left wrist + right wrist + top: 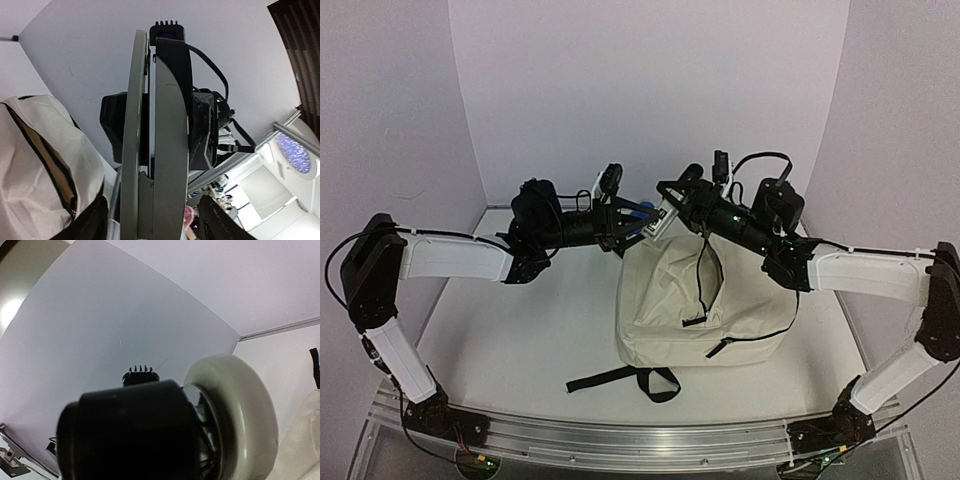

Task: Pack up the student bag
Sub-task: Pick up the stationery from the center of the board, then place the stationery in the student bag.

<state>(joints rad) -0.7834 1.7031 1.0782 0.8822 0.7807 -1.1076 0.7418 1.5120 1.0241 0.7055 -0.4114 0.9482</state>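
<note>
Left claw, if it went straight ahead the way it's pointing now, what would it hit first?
Most likely the right claw. From above, the left claw points right, straight at it, just over the student bag's top edge. Depth is unclear, so it could pass beside it.

**Right wrist view: close bodies across the frame, bag at the margin**

A blurred black cylindrical body point(125, 435) filled the frame from centre to 7 o'clock. A cream rounded disc point(240, 410) stood against its 3 o'clock side, seen nearly edge-on. A small black toothed part point(139, 373) rose just above the cylinder. White wall panels point(125, 315) formed the background, with a seam point(280, 329) at 2 o'clock. Cream fabric of the student bag point(305, 440) showed at 4 o'clock, with a black strap point(314, 367) above it at 3 o'clock.
</note>
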